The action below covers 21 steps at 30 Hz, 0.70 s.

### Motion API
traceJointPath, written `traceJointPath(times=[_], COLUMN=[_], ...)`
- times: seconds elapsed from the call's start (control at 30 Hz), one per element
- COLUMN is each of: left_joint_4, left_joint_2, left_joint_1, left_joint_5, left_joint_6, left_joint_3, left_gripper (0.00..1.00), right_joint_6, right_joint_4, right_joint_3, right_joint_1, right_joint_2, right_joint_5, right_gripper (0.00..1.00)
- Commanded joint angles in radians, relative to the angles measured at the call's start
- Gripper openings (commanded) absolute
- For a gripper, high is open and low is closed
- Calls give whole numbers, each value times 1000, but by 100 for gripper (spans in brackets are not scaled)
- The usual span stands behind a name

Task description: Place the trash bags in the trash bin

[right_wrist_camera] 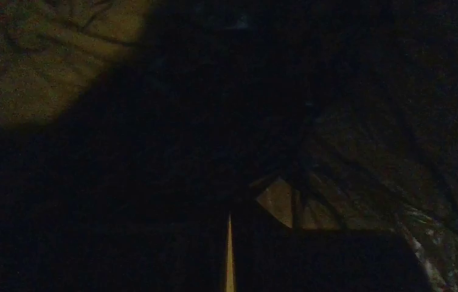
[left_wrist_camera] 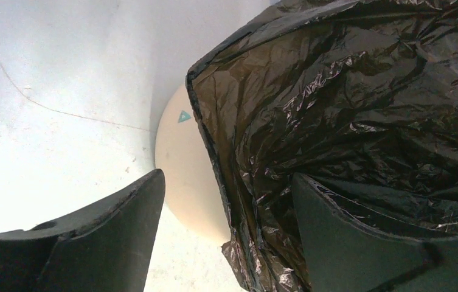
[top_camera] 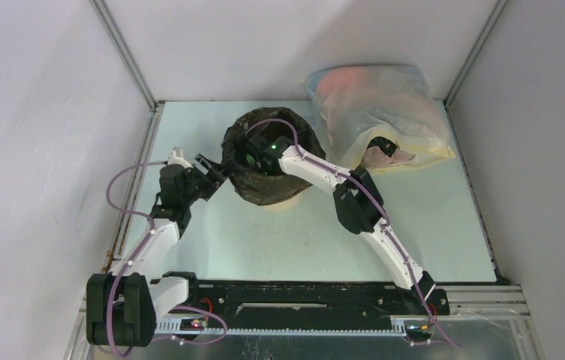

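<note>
Progress looks far along: the black trash bag (top_camera: 264,186) is draped over the tan trash bin (left_wrist_camera: 183,164), its mouth folded down the outer wall, with only loose plastic left to settle. The left gripper (left_wrist_camera: 226,182) has its jaws apart on either side of the bag's hanging edge, while the right gripper (right_wrist_camera: 229,243) sits deep inside the bin in darkness, its jaws shut. No writing is readable; only a small teal triangle mark (left_wrist_camera: 183,116) shows on the bin.
</note>
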Motion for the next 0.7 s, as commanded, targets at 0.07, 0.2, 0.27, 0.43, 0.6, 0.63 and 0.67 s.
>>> traceJointPath(times=[0.07,0.2,0.27,0.43,0.6,0.63,0.67], left_joint_4=[16,18,22,17,2,-2,-6], left_joint_2=[-11,-16,-15,-23,-39,-44,-50], left_joint_1=[-25,-24,-25,-28,-27,-27,-28], left_joint_5=[27,21,24,24,25,24,23], left_joint_6=[24,18,13,13,16,17,18], left_joint_3=[35,32,34,35,38,38,38], left_gripper=[83,83,83,83,83,83,83], right_joint_6=[66,113,118,76,57,58,59], right_joint_4=[18,36,23,20,29,30,30], right_joint_3=[-60,-85,-66,-46,-46,-45,-47], right_joint_1=[-118,-190,-201,-165,-119,-115,-112], right_joint_2=[-131,-155,-143,-141,-156,-162,-171], right_joint_5=[122,211,249,209,142,124,119], right_gripper=[0,0,0,0,0,0,0])
